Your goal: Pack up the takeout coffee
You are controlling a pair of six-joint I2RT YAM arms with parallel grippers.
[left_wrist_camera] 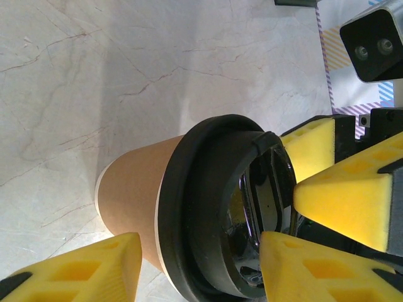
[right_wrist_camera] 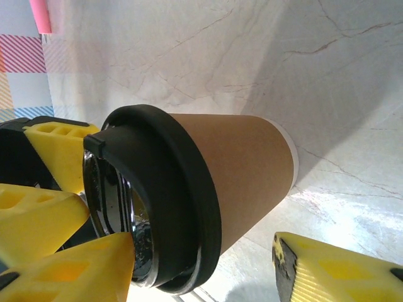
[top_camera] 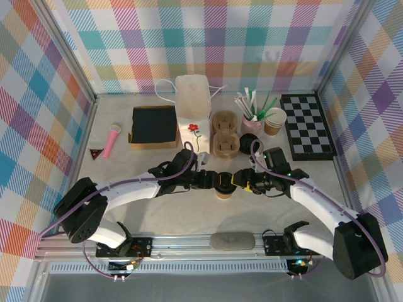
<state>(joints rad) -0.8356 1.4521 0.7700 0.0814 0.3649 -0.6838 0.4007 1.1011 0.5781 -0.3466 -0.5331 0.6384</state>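
The takeout coffee point(top_camera: 223, 191), a brown kraft cup with its black lid point(left_wrist_camera: 208, 207) on, stands on the marble table between my two arms. My left gripper point(top_camera: 214, 181) reaches it from the left and my right gripper point(top_camera: 242, 182) from the right. In the left wrist view my left gripper point(left_wrist_camera: 198, 251) is open, one yellow pad point(left_wrist_camera: 302, 270) over the lid's top and the other point(left_wrist_camera: 75, 270) clear of the cup wall. My right gripper point(right_wrist_camera: 201, 251) is open too, with one pad point(right_wrist_camera: 69, 264) at the lid point(right_wrist_camera: 157, 189) and the other point(right_wrist_camera: 340, 264) apart from the cup point(right_wrist_camera: 245, 163).
At the back stand a white bag point(top_camera: 192, 104), a kraft cup carrier point(top_camera: 225, 133), a pink cup of straws point(top_camera: 252, 123), another brown cup point(top_camera: 274, 121) and a checkerboard point(top_camera: 306, 126). A black-lined tray point(top_camera: 154, 126) and a pink toy microphone point(top_camera: 112, 139) lie back left.
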